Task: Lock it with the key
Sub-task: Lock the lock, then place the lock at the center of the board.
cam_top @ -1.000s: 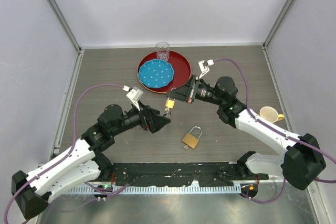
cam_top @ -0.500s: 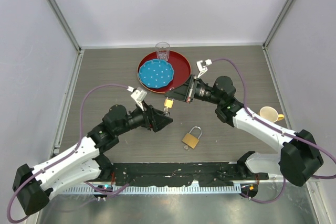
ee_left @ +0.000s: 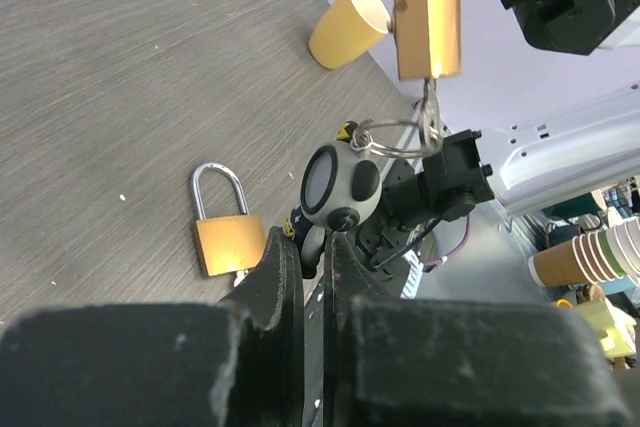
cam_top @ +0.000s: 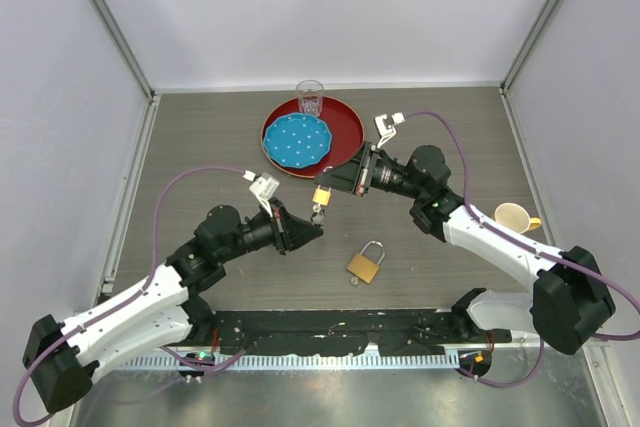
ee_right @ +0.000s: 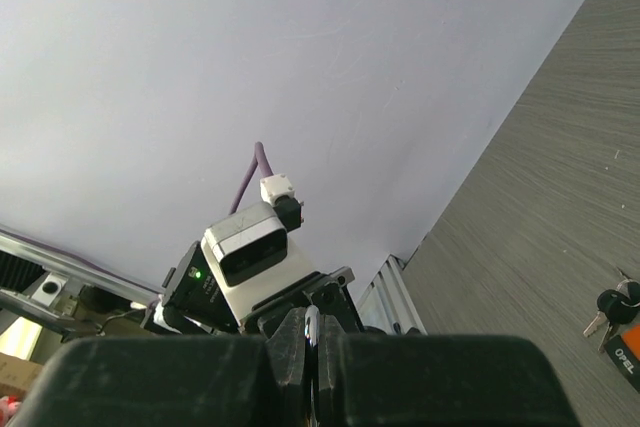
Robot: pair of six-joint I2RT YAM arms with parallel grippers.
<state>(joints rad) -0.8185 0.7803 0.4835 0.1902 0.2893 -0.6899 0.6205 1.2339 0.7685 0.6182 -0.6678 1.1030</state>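
Note:
A brass padlock (cam_top: 322,195) hangs in the air in front of the red tray, and my right gripper (cam_top: 334,187) is shut on its shackle. In the right wrist view the fingers (ee_right: 295,332) pinch a thin strip of bright metal. Seen from the left wrist, the padlock (ee_left: 427,12) is at the top, with a key ring (ee_left: 395,135) hanging below it. The black-headed key (ee_left: 340,182) on that ring sits between the tips of my left gripper (ee_left: 312,242), which is shut on it. From above, the left gripper (cam_top: 312,225) is just below the padlock.
A second brass padlock (cam_top: 365,265) lies on the table with small keys beside it. A red tray (cam_top: 345,127) at the back holds a blue plate (cam_top: 297,140) and a clear glass (cam_top: 310,97). A yellow cup (cam_top: 513,217) lies at the right.
My left gripper has gone from open to shut around the key's black head, and the left arm edged forward. The right arm and padlock stayed nearly still.

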